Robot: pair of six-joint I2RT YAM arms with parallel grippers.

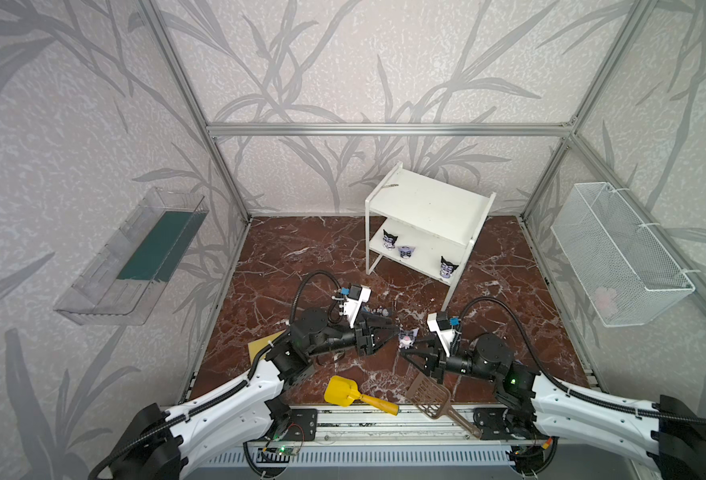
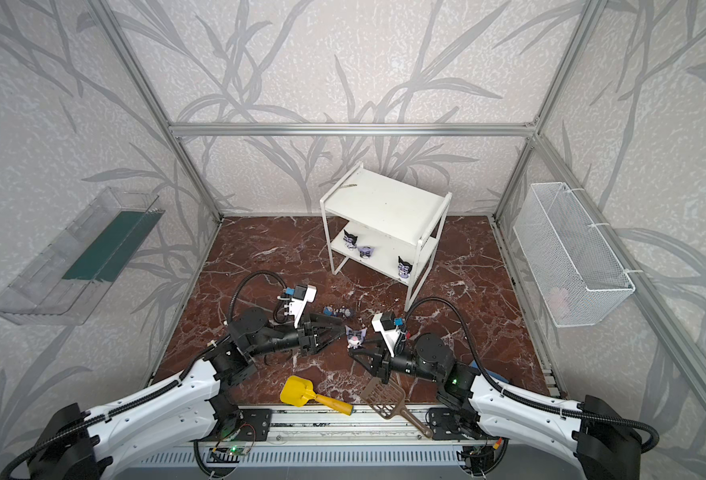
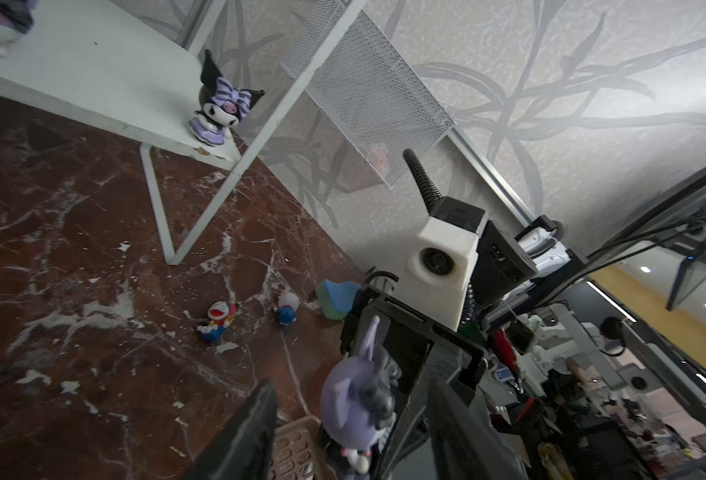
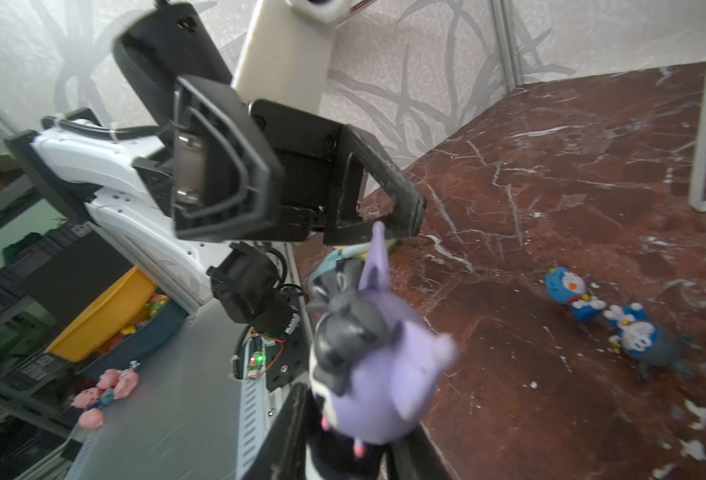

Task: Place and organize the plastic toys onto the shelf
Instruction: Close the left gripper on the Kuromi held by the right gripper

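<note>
Three toys on lower tier of shelf; left hand released, right hand grasping purple toy

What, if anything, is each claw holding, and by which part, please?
The right claw grips the purple figurine by its base; the left claw is open, holding nothing.

We are looking into a robotics lab cell: an aluminium frame crossing mid-picture, wallpapered panels behind (cluttered equipment benches beyond).

No legible text; views perhaps too blurred
</note>
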